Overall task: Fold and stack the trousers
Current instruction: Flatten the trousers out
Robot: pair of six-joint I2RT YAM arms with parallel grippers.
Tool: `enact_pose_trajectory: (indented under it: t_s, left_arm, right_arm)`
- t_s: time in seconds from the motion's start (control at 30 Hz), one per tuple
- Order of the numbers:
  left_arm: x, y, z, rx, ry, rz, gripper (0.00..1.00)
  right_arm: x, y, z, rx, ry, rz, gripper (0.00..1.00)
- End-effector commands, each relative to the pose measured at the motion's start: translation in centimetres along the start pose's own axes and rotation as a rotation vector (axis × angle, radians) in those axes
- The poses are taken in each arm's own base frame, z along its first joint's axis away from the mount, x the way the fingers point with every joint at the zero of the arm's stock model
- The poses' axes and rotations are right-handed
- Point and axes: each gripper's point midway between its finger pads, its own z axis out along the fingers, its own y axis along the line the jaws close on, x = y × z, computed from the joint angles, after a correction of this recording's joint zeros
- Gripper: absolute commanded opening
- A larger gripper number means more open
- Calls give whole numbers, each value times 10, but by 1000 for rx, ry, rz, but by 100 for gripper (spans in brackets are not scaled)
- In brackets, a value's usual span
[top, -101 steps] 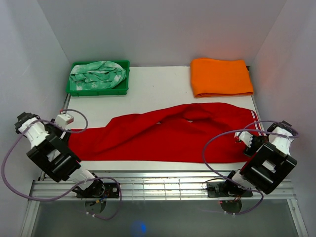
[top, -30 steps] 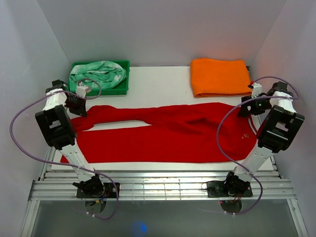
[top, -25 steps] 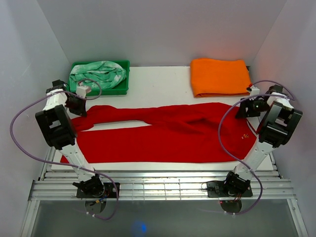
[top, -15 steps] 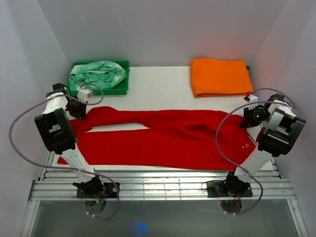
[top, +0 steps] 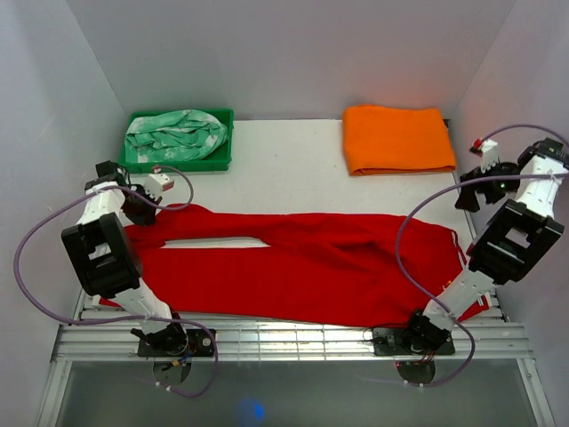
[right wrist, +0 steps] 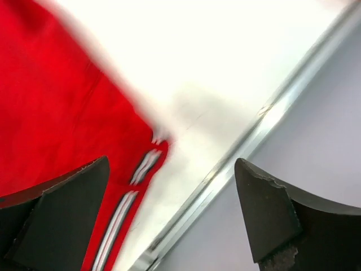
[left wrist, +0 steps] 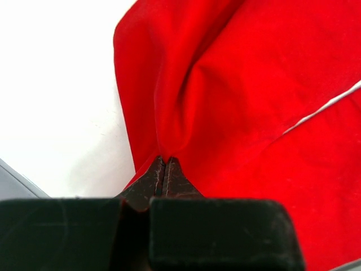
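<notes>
The red trousers (top: 302,267) lie lengthwise across the white table (top: 284,173), legs to the left and waist to the right. The waist end reaches the table's near right corner. My left gripper (top: 142,206) is shut on a fold at the end of the far leg. In the left wrist view the left gripper (left wrist: 163,161) pinches the red trousers (left wrist: 242,101) at its tips. My right gripper (top: 468,191) hangs open above the table's right edge, holding nothing. In the blurred right wrist view the right gripper (right wrist: 169,209) stands wide over the white-striped trousers (right wrist: 62,118) edge and bare table.
A green tray (top: 178,165) holding mint-and-white cloth (top: 173,133) stands at the back left. A folded orange cloth (top: 396,138) lies at the back right. White walls close in on both sides. A metal rail (right wrist: 248,141) runs along the table's right edge.
The right gripper opened, let go of the waist and rose to the right. The trousers slid nearer, the waist dropping toward the near right corner. The left gripper moved slightly nearer with the leg end.
</notes>
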Motion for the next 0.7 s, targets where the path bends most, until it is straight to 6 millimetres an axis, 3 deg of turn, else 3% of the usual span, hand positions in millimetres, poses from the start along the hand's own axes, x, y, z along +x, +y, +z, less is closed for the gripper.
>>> enact_pose_trajectory:
  t_s: [0.0,0.07,0.2,0.33,0.37,0.57,0.67]
  left_arm:
    - [-17,10,-12,-58,-52,66,0]
    - [-20,13,-12,-69,-58,74,0]
    - [-26,18,-16,-90,-73,78,0]
    - [-32,21,-21,-102,-88,83,0]
    - [-32,20,-21,-102,-90,86,0]
    - [-35,18,-25,-107,-103,96,0]
    - [-34,19,-26,-111,-100,93,0]
  right_arm:
    - [-63,-12,-6,-98,-181,174,99]
    - [-69,-22,15,-131,-190,269,100]
    - [-69,-22,52,-119,-140,402,95]
    - [-52,17,85,-190,-44,363,96]
    - [-46,34,95,-233,-14,350,98]
    - [-9,84,116,-333,124,230,91]
    - [-1,104,114,-400,170,192,93]
